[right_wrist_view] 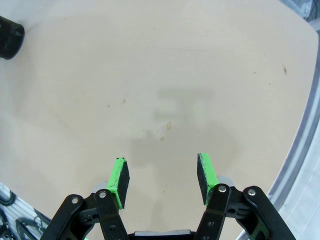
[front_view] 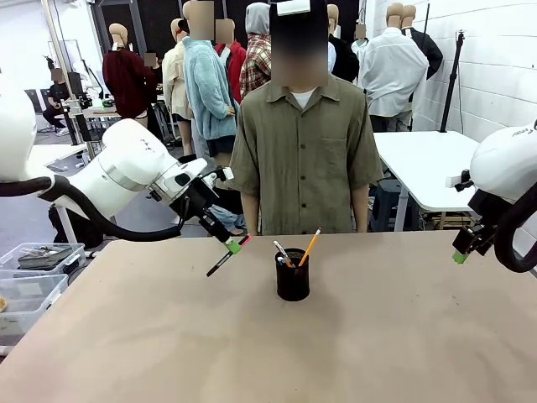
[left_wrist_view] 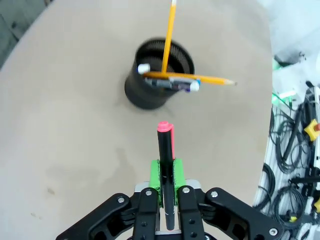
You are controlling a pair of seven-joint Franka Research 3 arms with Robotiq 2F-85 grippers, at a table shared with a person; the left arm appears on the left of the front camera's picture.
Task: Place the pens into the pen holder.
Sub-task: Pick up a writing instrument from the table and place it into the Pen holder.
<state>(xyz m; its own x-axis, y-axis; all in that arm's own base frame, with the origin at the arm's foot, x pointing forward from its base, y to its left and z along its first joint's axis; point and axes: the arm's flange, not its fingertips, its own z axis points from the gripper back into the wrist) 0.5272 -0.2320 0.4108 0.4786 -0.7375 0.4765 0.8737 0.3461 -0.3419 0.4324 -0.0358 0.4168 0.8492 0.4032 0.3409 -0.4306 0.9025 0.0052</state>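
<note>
**One pen left to seat, others already in the cup**

Two yellow pencils (left_wrist_view: pixel 168 37) and a pale grey-white pen (left_wrist_view: pixel 172 83) are in the black mesh pen holder (front_view: pixel 292 275), which stands near the middle of the desk (front_view: pixel 377 336); in the left wrist view one pencil and the grey pen lie across its rim rather than upright. The black pen with one pink-red end (front_view: pixel 228 254) is clamped between the jaws of the left gripper (front_view: pixel 232 246), held tilted above the desk to the left of the holder, apart from it. The right gripper (right_wrist_view: pixel 162 181) hangs over bare desk, jaws spread and empty. Judgement: task mostly done; remaining is carrying this pen over the rim and letting go.
</note>
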